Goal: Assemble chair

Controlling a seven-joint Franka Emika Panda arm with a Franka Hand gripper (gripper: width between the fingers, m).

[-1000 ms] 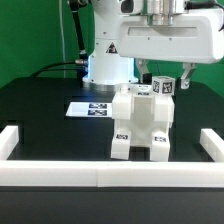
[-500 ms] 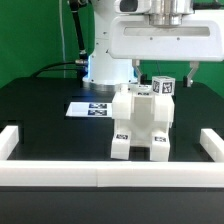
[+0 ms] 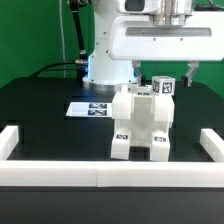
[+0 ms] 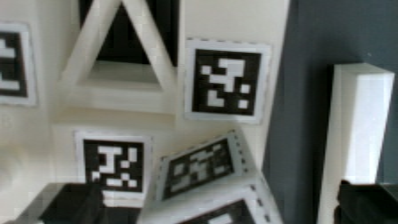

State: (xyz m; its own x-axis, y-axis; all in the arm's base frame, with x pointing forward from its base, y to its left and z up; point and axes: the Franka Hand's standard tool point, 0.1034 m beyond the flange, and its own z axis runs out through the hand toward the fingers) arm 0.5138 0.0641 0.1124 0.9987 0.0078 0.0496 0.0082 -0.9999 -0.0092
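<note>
Exterior view: on the black tabletop (image 3: pixel 40 110), the marker board (image 3: pixel 84 108) lies flat, below the pincer (image 3: pixel 161 76) and off toward the exterior view's left. The white arm (image 3: pixel 105 60) rises behind it. The chair (image 3: pixel 140 125), a chunky white build with black-and-white tags, stands upright directly beneath the pincer. The pincer's two dark fingers (image 3: pixel 135 72) hang spread wide and hold nothing. The chair's tagged upper block sits low between them, and neither finger is seen touching it. A white rail (image 3: pixel 100 177) borders the tabletop on the near side, well below the pincer. The top of the arm is cut off by the frame edge.

Wrist view: the chair (image 4: pixel 160 110) fills most of the picture at close range, its square tags (image 4: pixel 222 80) blurred and partly cropped. Beside it, dark tabletop (image 4: pixel 306 100) shows with a white bar (image 4: pixel 356 120) lying apart from the chair. Whether that bar is rail or a loose part cannot be told. A dark shape at the frame's edge is too blurred to name.
</note>
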